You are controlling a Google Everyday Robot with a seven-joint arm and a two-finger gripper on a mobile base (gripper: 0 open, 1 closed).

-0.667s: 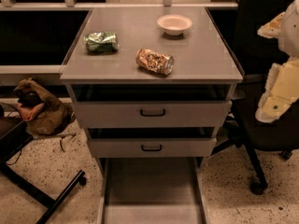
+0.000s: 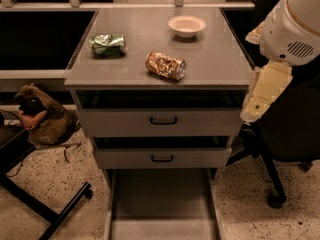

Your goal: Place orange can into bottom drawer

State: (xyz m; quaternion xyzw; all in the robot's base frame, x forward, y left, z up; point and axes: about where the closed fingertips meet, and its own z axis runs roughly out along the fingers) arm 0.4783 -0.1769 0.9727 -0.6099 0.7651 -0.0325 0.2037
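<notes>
The dented orange can [image 2: 165, 65], orange-brown and tan, lies on its side on the worktop [image 2: 220, 59], long axis left-right, silver end facing right. The gripper [image 2: 264, 91] hangs off the right edge; it is open.

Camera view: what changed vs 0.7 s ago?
The gripper and its arm moved left, further into frame, and now hang beside the cabinet's right edge above worktop height, well apart from the orange can. Nothing was grasped or released. The orange can, green can and bowl lie where they were on the cabinet top; the bottom drawer is still pulled out.
</notes>
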